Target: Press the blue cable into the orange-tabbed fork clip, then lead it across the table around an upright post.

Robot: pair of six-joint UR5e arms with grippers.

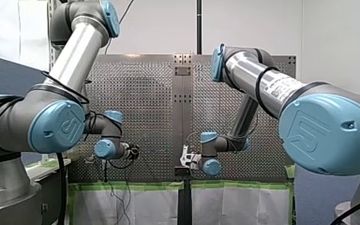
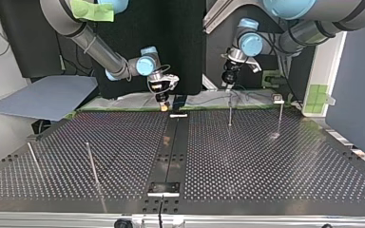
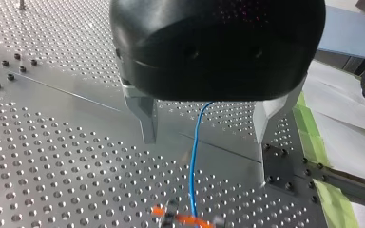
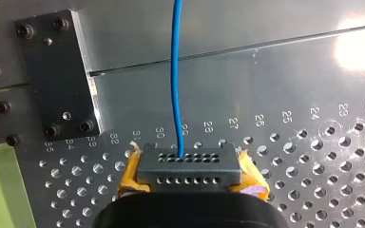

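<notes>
Blue cable (image 4: 175, 71) between right fingers (image 4: 130, 175)

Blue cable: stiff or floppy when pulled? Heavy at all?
Probably floppy: the blue cable is thin and bows gently between the open fingers of my left gripper towards the orange-tabbed clip. Likely light for its length. It runs straight from my right gripper, so it may hold a line only under tension.

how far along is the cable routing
Early. Done: the blue cable reaches the orange-tabbed clip ahead of my open left gripper; seating unclear. In hand: my right gripper is shut on the cable. To do: leading it around an upright post; none is wrapped.
</notes>
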